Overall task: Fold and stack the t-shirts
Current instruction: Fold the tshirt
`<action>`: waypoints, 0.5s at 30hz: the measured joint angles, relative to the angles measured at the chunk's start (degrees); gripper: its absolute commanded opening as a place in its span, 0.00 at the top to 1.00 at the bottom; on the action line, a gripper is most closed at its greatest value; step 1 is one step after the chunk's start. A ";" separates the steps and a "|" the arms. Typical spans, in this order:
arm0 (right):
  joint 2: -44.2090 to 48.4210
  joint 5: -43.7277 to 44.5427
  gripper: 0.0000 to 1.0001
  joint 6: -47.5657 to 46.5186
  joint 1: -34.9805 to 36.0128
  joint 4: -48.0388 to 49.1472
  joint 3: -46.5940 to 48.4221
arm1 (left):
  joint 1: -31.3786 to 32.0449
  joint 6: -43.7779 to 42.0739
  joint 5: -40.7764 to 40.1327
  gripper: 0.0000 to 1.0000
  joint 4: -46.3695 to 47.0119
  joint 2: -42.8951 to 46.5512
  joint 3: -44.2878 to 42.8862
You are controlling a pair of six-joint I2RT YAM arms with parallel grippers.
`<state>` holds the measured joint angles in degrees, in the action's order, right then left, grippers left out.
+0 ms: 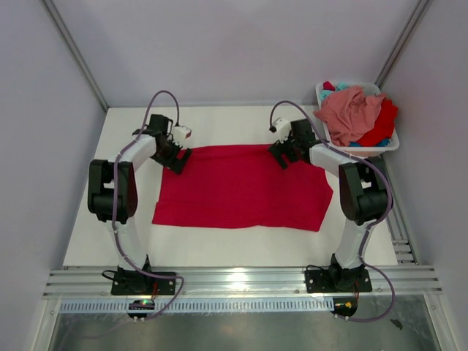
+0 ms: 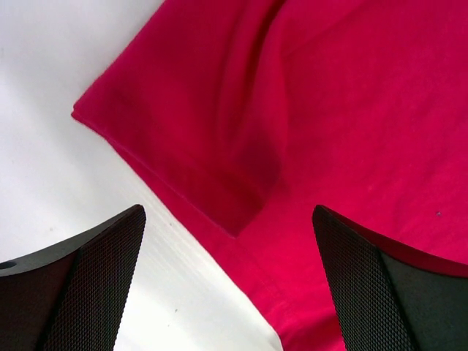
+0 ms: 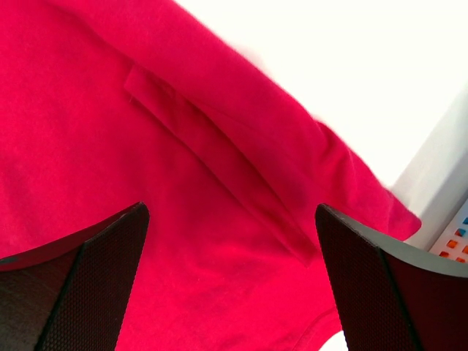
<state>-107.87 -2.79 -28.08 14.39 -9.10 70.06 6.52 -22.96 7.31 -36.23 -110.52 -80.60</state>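
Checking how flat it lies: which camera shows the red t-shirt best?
The top external view: the whole red t-shirt lies spread on the table, nearly all its outline visible. Each wrist view shows only a close patch: the left one corner with a fold, the right a folded flap.

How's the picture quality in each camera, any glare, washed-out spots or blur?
Top view: soft, even light, one glare patch on the metal rail. Left wrist view: the red t-shirt is fairly sharp, the table nearly washed out. Right wrist view: the table is blown out to pure white, and the shirt's far edge looks soft.
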 measured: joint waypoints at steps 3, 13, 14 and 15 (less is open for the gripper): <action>-0.63 -0.46 0.01 0.02 0.00 0.00 0.90 | 0.02 -0.11 0.83 0.03 1.07 -1.70 -1.01; -1.79 -2.34 0.01 0.42 0.00 -0.72 2.58 | 2.23 -3.78 -0.35 0.06 2.78 -4.96 -1.62; -1.92 -2.47 0.01 0.44 0.00 -0.81 2.80 | 2.36 -4.17 -0.42 0.07 2.80 -4.98 -1.62; -2.03 -2.54 0.01 0.44 0.00 -0.83 2.89 | 2.38 -4.44 -0.50 0.08 2.82 -4.98 -1.62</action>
<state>-109.91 -5.32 -27.64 14.39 -9.93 72.95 8.91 -27.40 6.81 -33.41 -115.50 -82.21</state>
